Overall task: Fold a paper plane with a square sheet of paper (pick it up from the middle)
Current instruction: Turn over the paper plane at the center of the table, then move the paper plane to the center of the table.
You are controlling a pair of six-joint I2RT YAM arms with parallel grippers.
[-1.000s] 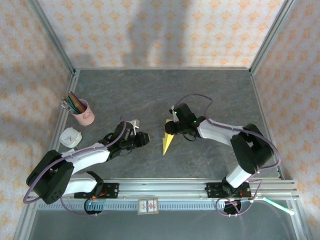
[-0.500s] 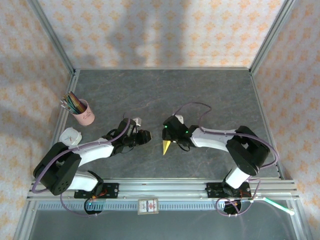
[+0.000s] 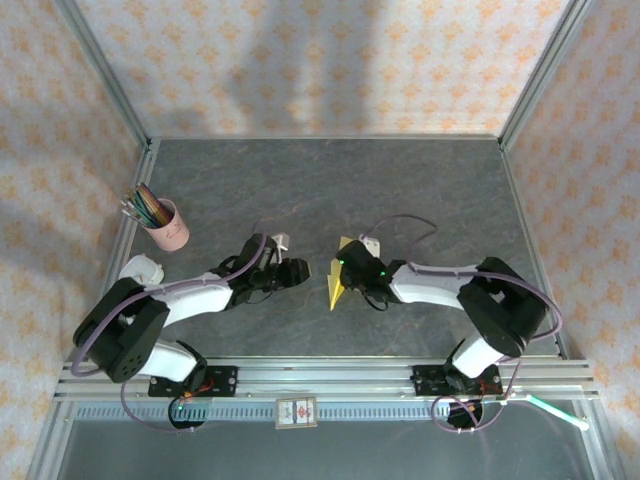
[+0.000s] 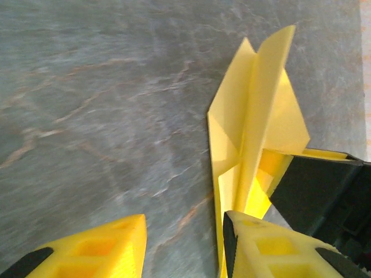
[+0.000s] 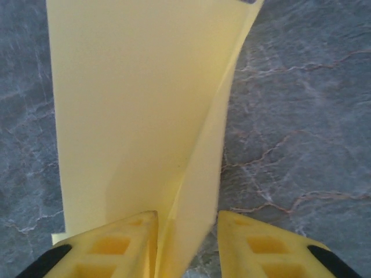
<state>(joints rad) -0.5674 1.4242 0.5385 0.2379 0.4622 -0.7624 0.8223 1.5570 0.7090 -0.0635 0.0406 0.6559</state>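
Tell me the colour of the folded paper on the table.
The paper is plain yellow, with no pattern; the left wrist view shows it best.

The grey table [image 3: 420,180] holds the paper plane [image 5: 139,116] between the fingers [image 5: 116,243] of the right gripper [image 5: 186,215], and a pink cup [image 3: 170,230] far to their left.

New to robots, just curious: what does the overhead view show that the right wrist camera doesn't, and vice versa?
Overhead adds the left gripper, a pink cup of pencils and the patterned walls. The right wrist adds a close look at its own yellow fingers, standing apart with the folded yellow paper between them. Both share that paper and the grey table.
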